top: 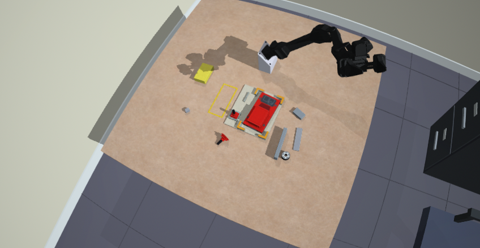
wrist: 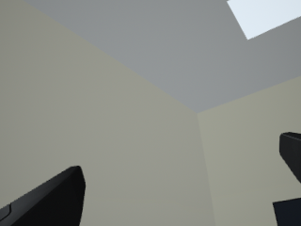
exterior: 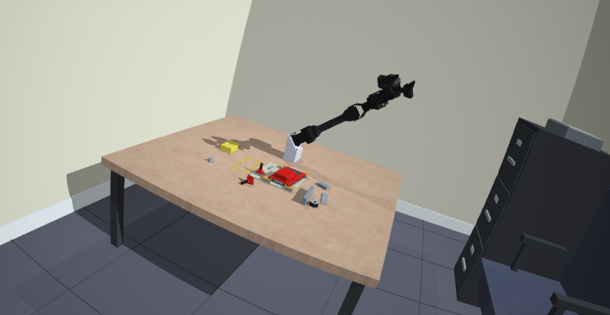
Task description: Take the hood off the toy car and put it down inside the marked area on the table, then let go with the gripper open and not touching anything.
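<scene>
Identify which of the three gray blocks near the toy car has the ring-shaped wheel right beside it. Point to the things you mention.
The longest block (top: 281,144) (exterior: 308,195): the wheel (top: 285,154) (exterior: 313,203) sits by its end.

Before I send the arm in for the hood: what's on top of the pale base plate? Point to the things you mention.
The red toy car (top: 258,116) (exterior: 285,175), orange corner brackets (top: 280,99) (exterior: 267,177) and a red piece with a black peg (top: 234,114) (exterior: 260,169). Whatever lies beneath the car is covered.

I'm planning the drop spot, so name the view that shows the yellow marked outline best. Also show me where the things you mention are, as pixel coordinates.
Top: there the yellow marked outline (top: 216,98) (exterior: 242,160) shows whole and large. Exterior shows it smaller, flattened by the slant; wrist misses it.
</scene>
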`<act>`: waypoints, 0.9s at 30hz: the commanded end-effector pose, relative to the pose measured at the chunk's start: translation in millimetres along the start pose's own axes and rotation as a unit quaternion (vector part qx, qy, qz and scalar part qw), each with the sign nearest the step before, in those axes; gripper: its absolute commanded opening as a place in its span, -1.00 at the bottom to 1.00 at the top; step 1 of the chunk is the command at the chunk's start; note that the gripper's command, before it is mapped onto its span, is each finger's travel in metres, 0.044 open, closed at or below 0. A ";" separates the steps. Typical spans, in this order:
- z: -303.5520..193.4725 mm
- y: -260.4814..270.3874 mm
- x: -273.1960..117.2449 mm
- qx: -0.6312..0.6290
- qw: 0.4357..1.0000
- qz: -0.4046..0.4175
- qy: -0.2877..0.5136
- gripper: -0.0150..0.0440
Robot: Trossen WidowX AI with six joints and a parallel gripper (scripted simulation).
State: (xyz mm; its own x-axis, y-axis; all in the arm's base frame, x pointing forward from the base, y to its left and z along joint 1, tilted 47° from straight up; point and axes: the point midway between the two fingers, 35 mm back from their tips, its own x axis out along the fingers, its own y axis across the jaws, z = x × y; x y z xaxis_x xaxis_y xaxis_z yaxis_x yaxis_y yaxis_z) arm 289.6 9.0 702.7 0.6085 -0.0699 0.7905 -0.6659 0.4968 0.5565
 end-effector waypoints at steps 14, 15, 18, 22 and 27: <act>-106.8 -136.9 -22.5 -0.137 0.957 -0.138 0.217 1.00; -112.6 -144.7 -26.0 -0.142 0.952 -0.145 0.231 1.00; -129.5 -167.7 -37.8 -0.155 0.935 -0.164 0.271 1.00; -150.8 -197.4 -56.7 -0.170 0.910 -0.189 0.326 1.00; -175.1 -232.3 -85.1 -0.182 0.874 -0.215 0.395 1.00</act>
State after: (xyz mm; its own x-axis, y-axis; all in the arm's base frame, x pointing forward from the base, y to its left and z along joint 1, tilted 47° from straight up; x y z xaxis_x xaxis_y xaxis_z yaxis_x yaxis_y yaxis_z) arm 455.9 48.1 493.0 0.9720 0.2016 0.1204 -0.2345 0.8047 0.5454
